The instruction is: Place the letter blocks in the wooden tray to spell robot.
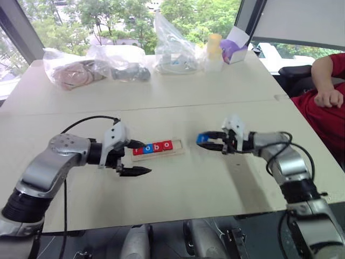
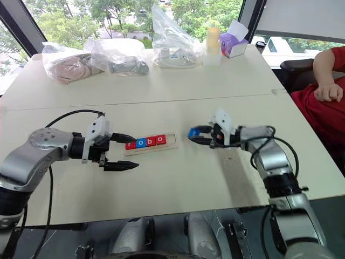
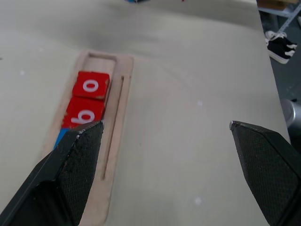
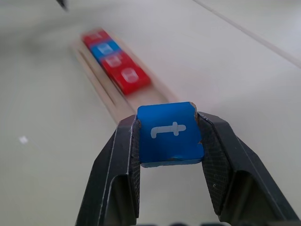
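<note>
Blue t block (image 4: 171, 133) between right fingers (image 4: 124, 160)

A blue block (image 4: 171, 133) with a white letter t is seen. Red, blue, red, red blocks (image 1: 153, 147) lie in the pale wooden tray (image 1: 178, 149). The tabletop (image 1: 178, 189) is cream.

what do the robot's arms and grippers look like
Both arms are silver-grey metal with black joint bands and looping black cables. Each wrist carries a white housing. The left gripper and right gripper each have two black tapering fingers with finely textured inner pads.
</note>
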`<state>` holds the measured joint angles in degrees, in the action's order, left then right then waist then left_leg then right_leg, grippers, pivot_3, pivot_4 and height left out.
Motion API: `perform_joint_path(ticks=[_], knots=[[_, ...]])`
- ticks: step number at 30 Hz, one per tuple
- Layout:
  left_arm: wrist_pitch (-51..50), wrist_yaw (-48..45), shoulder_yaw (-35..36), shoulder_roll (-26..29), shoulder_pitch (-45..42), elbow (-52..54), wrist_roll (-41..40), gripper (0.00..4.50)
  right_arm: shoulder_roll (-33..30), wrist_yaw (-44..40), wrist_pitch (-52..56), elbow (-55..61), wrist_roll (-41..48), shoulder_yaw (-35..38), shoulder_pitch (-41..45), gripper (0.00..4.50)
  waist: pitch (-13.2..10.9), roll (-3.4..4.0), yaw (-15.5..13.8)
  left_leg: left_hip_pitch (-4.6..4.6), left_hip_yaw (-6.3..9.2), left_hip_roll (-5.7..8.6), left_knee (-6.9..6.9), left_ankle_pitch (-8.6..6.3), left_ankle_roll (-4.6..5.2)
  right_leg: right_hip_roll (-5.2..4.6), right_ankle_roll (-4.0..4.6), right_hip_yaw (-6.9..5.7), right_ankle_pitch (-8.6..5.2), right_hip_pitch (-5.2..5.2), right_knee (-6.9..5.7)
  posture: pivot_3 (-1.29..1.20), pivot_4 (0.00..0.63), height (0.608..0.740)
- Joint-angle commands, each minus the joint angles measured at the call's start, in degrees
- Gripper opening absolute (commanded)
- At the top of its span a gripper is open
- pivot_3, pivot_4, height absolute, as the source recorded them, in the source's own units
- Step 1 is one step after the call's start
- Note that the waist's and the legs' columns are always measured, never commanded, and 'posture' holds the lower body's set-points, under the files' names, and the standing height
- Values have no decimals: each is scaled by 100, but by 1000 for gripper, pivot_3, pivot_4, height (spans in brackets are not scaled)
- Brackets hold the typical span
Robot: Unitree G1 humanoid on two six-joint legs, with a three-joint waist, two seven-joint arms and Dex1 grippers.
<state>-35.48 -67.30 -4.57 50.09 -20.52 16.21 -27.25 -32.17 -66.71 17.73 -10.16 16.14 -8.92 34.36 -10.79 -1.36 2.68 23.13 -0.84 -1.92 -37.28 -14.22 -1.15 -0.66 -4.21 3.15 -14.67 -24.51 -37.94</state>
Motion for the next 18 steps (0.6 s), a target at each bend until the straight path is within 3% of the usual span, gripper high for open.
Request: perform_joint_path(ticks=[1, 9, 18], knots=[[79, 69, 406, 177, 15, 22, -27, 4500, 326, -430, -425, -758, -285, -452, 513, 1188, 0, -1, -11, 0, -1, 0, -1, 0, 0, 0, 0, 0, 0, 0, 0, 0, 150, 740], [-94, 410, 916, 289, 534, 308, -129, 4500, 865, -733, -1610, -2830, -1066, -906, 1525, 1188, -1, -1, -14, 10, -6, 2, -1, 0, 0, -14, -1, 0, 0, -6, 1, 0, 150, 740], [-225, 683, 1051, 257, 892, 670, -256, 4500, 1153, -1018, -2268, -3943, -1410, -836, 2040, 1188, -1, -1, -9, 6, -6, 0, 0, 0, 0, -14, 0, 0, 1, -6, -3, 0, 150, 740]])
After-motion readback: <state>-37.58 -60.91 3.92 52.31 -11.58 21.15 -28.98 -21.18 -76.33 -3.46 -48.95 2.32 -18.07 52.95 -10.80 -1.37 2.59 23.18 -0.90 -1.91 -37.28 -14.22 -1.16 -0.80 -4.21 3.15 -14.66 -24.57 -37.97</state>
